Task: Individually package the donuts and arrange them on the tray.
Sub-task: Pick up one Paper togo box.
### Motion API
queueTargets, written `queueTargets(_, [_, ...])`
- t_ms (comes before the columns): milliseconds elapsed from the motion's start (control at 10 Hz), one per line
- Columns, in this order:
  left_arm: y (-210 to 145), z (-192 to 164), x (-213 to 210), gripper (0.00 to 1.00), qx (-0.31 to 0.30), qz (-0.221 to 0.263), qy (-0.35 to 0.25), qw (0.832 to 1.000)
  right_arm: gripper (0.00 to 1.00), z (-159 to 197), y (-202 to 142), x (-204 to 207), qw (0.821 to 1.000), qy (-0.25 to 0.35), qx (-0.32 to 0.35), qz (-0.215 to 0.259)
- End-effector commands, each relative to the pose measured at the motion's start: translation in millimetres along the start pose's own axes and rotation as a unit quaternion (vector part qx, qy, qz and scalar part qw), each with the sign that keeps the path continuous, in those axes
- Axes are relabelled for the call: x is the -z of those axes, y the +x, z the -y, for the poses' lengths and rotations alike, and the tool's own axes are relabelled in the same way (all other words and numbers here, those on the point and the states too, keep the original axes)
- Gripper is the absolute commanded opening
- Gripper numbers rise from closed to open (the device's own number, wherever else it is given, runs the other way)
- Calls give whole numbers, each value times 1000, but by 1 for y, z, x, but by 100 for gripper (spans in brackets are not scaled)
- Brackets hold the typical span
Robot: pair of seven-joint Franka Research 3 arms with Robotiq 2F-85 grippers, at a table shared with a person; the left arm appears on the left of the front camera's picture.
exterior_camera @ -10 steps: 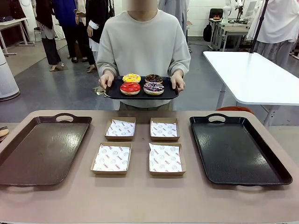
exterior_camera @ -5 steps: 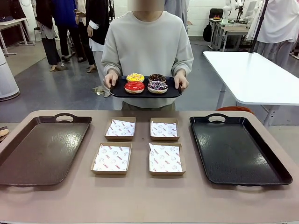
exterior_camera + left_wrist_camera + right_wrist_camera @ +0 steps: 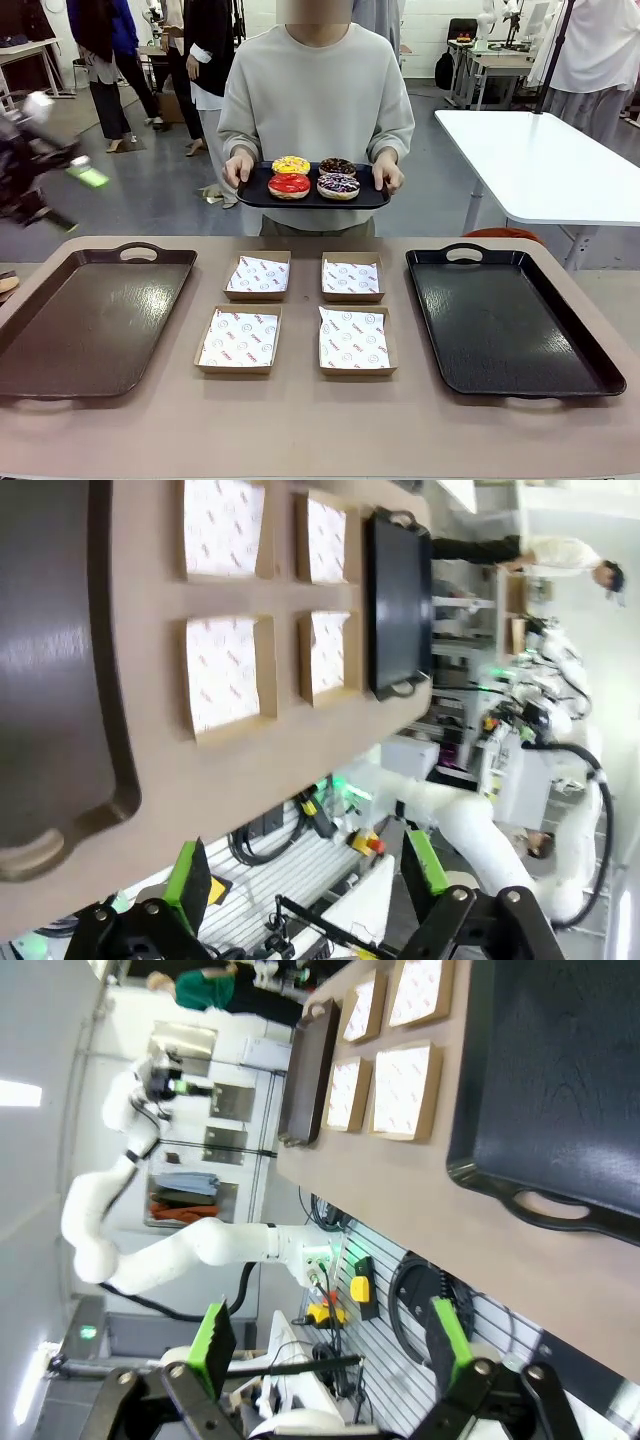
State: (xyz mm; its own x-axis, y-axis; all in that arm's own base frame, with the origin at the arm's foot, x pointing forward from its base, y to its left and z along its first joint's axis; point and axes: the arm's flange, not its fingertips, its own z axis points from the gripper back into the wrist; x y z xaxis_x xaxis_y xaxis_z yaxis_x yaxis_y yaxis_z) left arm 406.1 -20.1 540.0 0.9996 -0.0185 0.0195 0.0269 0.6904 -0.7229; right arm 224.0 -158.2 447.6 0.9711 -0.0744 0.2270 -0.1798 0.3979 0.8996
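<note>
A person at 12 o'clock presents four donuts [image 3: 289,184]; they look soft and sticky-iced, probably best pinched lightly across the ring's sides. Left hand [image 3: 305,865] and right hand [image 3: 332,1345] gape wide, empty.

Person [image 3: 316,100] holding four donuts [image 3: 313,176] on a tray [image 3: 372,200], lined boxes [image 3: 238,338] on table [image 3: 300,430], blur likely left tool [image 3: 78,172]

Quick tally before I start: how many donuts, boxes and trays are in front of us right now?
Donuts: 4
Boxes: 4
Trays: 3 (2 on the table, 1 held by the person)
Total: 11
</note>
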Motion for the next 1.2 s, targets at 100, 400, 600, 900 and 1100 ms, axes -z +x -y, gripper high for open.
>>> queueTargets(100, [76,33,47,100,-45,-4,172,984,100,0,0,-1,1000,6,-5,3])
queueTargets(400, [126,49,129,100,-48,17,274,960,100,0,0,-1,1000,6,-5,3])
queueTargets(600, [146,44,176,100,-34,23,309,950,100,0,0,-1,1000,6,-5,3])
queueTargets(900, [161,28,208,100,-2,26,344,938,100,0,0,-1,1000,6,-5,3])
queueTargets(1100, [167,18,227,100,24,33,360,932,100,0,0,-1,1000,6,-5,3])
